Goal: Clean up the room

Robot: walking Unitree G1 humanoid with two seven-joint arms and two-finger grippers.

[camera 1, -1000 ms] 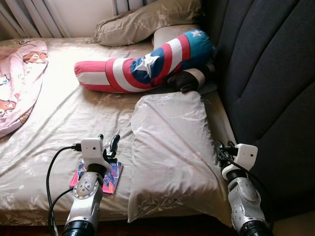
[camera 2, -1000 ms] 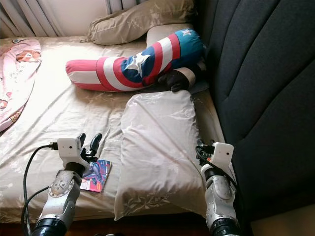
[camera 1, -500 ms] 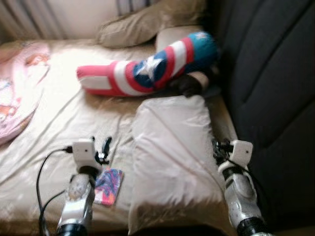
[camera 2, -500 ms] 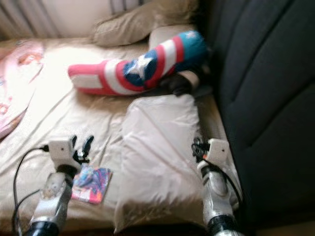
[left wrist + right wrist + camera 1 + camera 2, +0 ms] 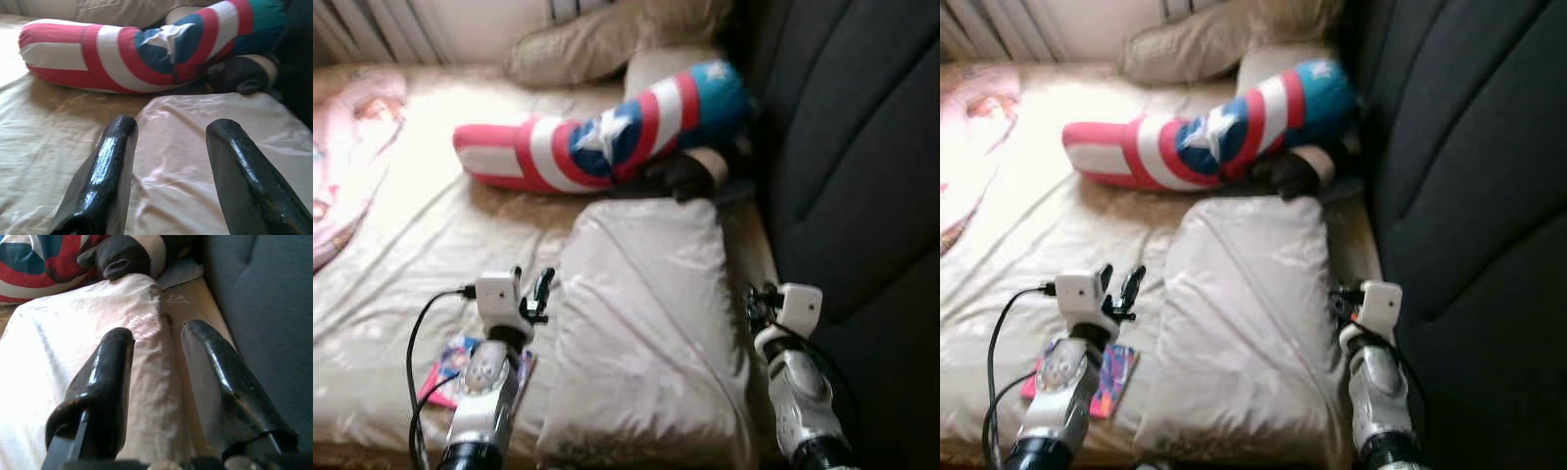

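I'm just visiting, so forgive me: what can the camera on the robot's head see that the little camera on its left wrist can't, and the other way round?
The left eye view takes in the wider bed: the colourful book lying under the left arm, the pink blanket at the far left, the dark headboard, and the right gripper at the pillow's right edge.

The left wrist view adds a close look at the left gripper, its two black fingers apart and empty.

Both share the beige pillow and the red, white and blue bolster.
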